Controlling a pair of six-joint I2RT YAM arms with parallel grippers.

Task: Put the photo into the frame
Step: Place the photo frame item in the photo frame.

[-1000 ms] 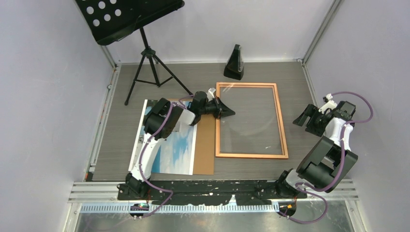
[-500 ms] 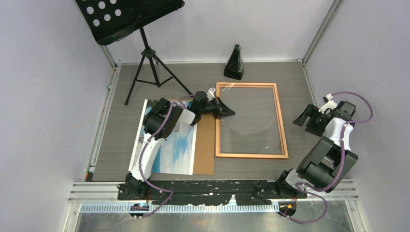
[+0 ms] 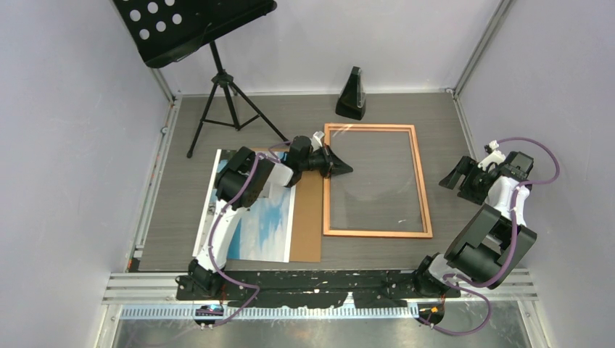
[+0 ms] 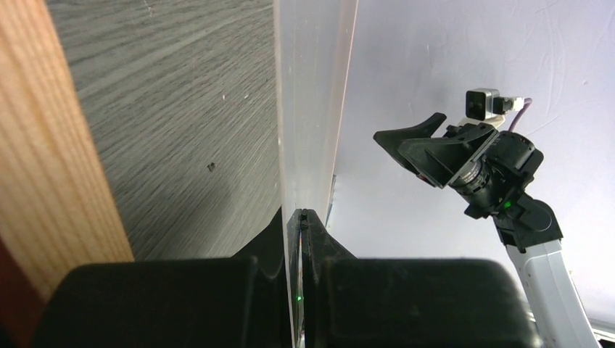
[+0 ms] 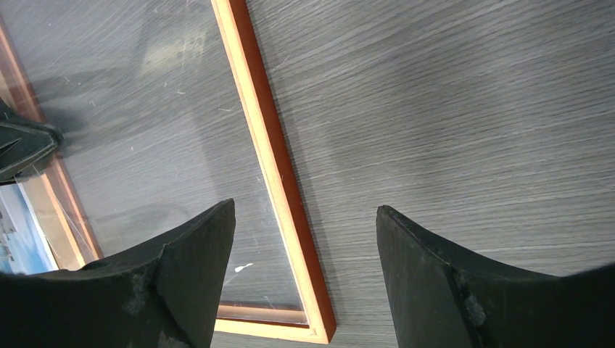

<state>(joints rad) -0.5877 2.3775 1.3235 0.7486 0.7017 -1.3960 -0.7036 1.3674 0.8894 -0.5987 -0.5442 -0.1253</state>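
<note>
A black music stand (image 3: pixel 217 22) on a tripod stands at the far left of the grey desk (image 3: pixel 406 116). A black metronome (image 3: pixel 352 94) sits near the back wall. A brown board (image 3: pixel 308 217) lies flat. A clear pane (image 4: pixel 312 109) shows edge-on.

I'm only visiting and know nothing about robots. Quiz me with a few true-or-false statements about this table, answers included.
1. The photo sits inside the frame. False: it lies on a brown board left of the frame.
2. The left hand is shut on a clear sheet. True.
3. The right hand is gripping the frame. False: it is open and holds nothing.
4. A black pyramid-shaped object stands beyond the frame's far edge. True.
</note>
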